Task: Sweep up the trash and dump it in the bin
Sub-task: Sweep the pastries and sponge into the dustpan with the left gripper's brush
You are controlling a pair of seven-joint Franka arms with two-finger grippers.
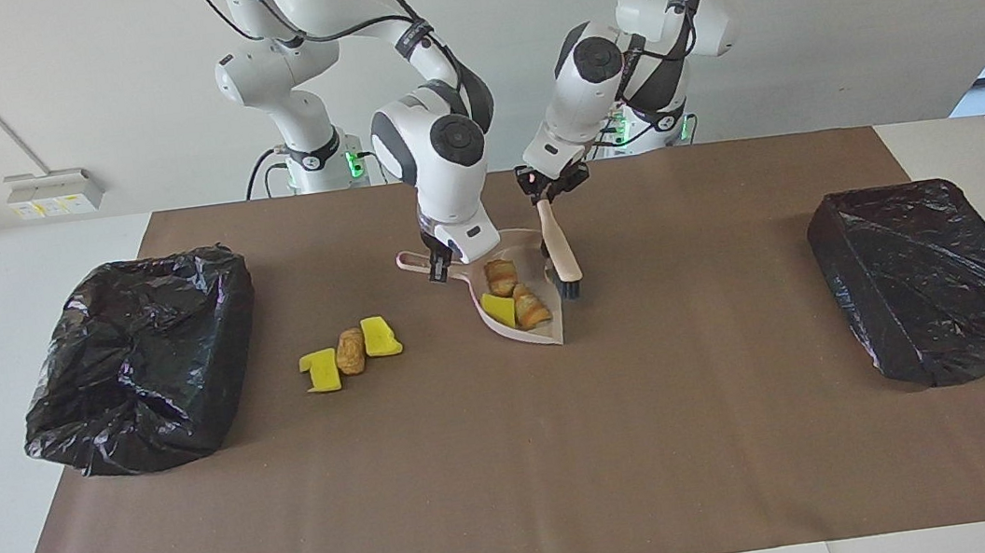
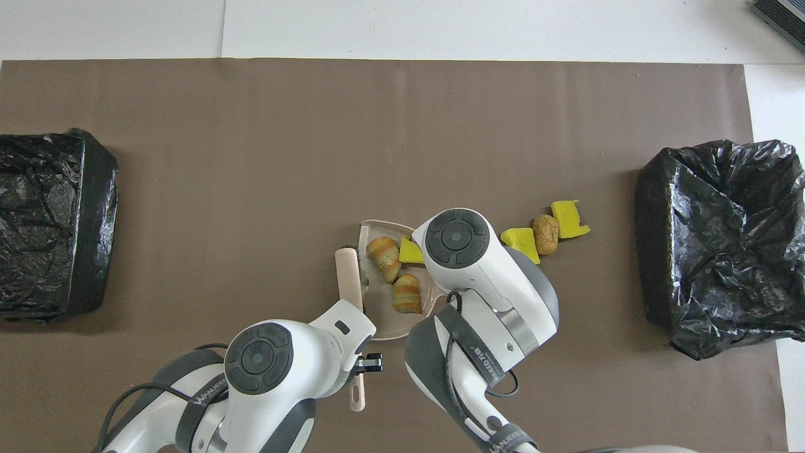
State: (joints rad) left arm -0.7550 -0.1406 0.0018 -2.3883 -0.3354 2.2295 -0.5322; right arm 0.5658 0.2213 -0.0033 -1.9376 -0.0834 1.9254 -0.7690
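Observation:
The pale pink dustpan (image 1: 529,251) (image 2: 377,314) lies mid-table with its handle in my shut right gripper (image 1: 440,268). In the pan lie two croissant pieces (image 1: 502,273) (image 2: 383,256) and a yellow sponge chunk (image 1: 500,310) (image 2: 410,252). My left gripper (image 1: 549,187) (image 2: 368,363) is shut on the handle of the brush (image 1: 560,245) (image 2: 348,277), whose bristles stand at the pan's open edge. More trash lies toward the right arm's end: two yellow sponge chunks (image 1: 322,371) (image 2: 569,219) with a bread piece (image 1: 351,350) (image 2: 546,234) between them.
A black bag-lined bin (image 1: 141,357) (image 2: 717,245) stands at the right arm's end, just past the loose trash. A second black bin (image 1: 934,279) (image 2: 50,220) stands at the left arm's end. Brown paper (image 1: 515,462) covers the table.

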